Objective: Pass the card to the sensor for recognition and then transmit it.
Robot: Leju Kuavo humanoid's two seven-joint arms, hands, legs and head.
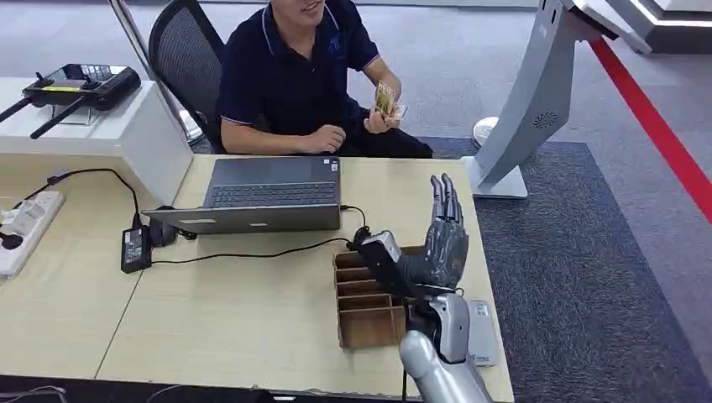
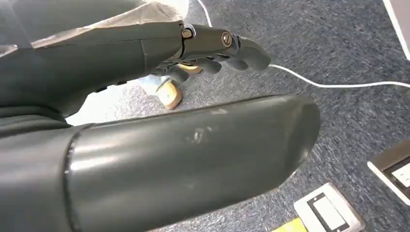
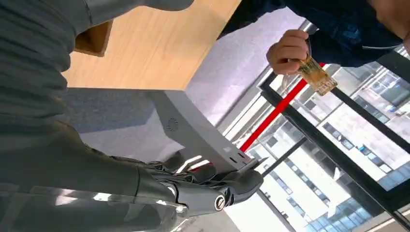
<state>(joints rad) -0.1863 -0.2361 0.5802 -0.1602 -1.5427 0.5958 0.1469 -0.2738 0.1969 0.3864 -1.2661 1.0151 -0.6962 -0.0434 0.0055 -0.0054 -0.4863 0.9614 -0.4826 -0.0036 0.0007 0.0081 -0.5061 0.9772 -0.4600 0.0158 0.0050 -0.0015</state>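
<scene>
A yellow patterned card (image 1: 385, 101) is held up by the seated person behind the desk, and it shows again in that person's fingers (image 3: 316, 77) in the right wrist view. My right hand (image 1: 438, 239) is raised over the desk's right end, fingers straight and pointing away from me, holding nothing. It is well short of the card. The grey sensor kiosk (image 1: 537, 92) stands on the carpet right of the desk, its slanted post (image 3: 198, 135) beyond my right fingers (image 3: 212, 186). My left hand (image 2: 145, 58) hangs over blue carpet with its fingers loosely out and nothing in it.
A slotted wooden card box (image 1: 365, 298) sits just below my right hand. An open laptop (image 1: 269, 193), its cable and power brick (image 1: 134, 248) lie mid-desk, a power strip (image 1: 25, 227) at the left. A white device (image 1: 481, 332) lies by the desk's right edge.
</scene>
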